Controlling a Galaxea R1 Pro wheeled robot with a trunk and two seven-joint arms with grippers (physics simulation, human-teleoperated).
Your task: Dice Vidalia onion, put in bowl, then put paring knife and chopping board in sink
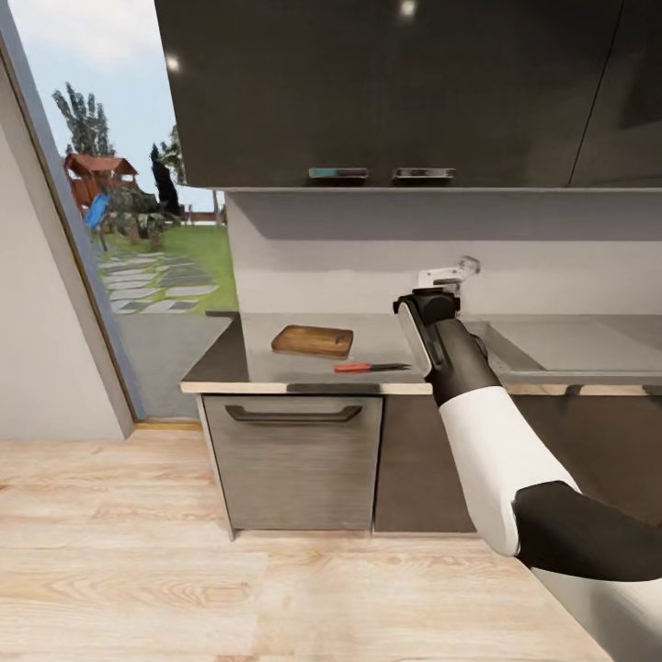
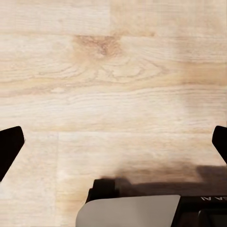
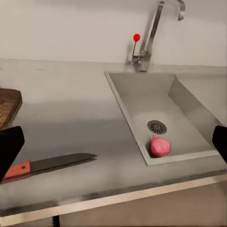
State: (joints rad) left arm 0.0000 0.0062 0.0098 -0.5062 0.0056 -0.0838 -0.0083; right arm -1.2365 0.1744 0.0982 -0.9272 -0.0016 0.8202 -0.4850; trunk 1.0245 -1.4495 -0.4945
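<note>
Taking the sink [image 3: 161, 109] as the landmark: far to its left, beyond the counter's end, a tall window [image 1: 138, 230] gives onto a lawn with stepping stones. Nearer the sink on the smooth grey glossy counter [image 1: 276, 363] lies the board [image 1: 313, 340], a brown wooden rectangle with rounded corners, its long side running along the counter. Just in front of it and closer to the sink, the knife [image 1: 370, 367] lies flat near the counter's front edge, parallel to that edge, red handle toward the board and dark pointed blade toward the sink.

The sink is a rectangular grey steel basin with a round dark drain [image 3: 157, 126]. The onion [image 3: 160, 146], a pinkish rounded bulb, rests on the basin floor just beside the drain, against the front wall. Behind the basin rises an angular chrome tap [image 3: 153, 33] with a red dot on its lever.

The right gripper [image 3: 113, 142] hangs before the counter with the knife and onion ahead of it, its dark fingertips [image 3: 9, 144] spread wide and empty. The left gripper [image 2: 113, 142] faces pale grained wooden floor [image 2: 113, 71], its fingertips likewise wide apart, holding nothing.

Dark glossy cabinets [image 1: 395, 92] hang above the counter.
</note>
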